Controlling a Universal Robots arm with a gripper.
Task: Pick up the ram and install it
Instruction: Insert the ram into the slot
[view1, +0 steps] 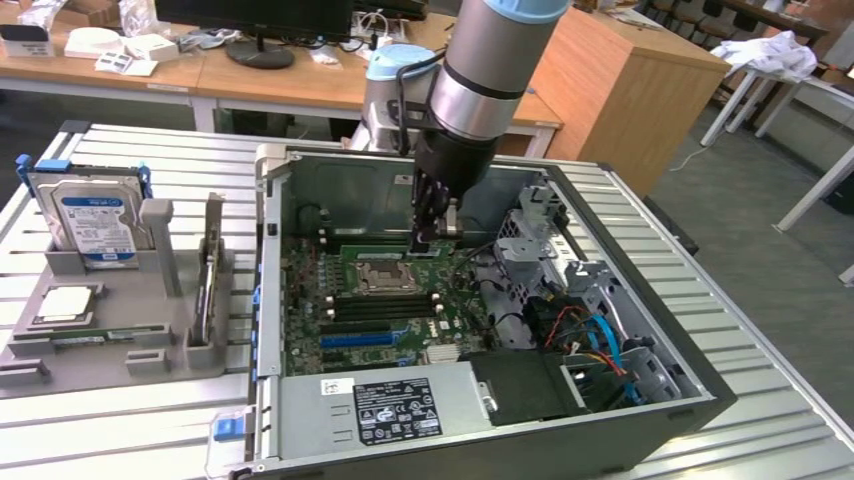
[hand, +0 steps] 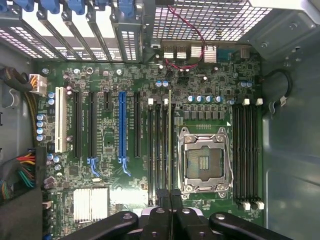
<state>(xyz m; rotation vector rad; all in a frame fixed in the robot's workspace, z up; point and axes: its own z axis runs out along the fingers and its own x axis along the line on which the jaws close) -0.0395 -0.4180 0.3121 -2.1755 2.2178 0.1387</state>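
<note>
My gripper (view1: 424, 238) hangs inside the open computer case (view1: 274, 300), just above the motherboard (view1: 334, 310) and beside the CPU socket (view1: 378, 272). In the wrist view the gripper (hand: 169, 197) is shut on the ram (hand: 170, 135). The ram appears edge-on as a thin green strip running out from the fingertips. It stands upright over the black memory slots (hand: 156, 145) that lie between the blue slot (hand: 122, 127) and the CPU socket (hand: 205, 160), in line with them. I cannot tell whether its lower edge touches a slot.
A second bank of memory slots (hand: 247, 150) lies past the socket. A drive cage and cables (view1: 587, 320) crowd the case on the exterior view's right, and the power supply (view1: 387, 405) sits at the front. A grey fixture (view1: 94, 320) at the exterior view's left holds a hard drive (view1: 94, 220).
</note>
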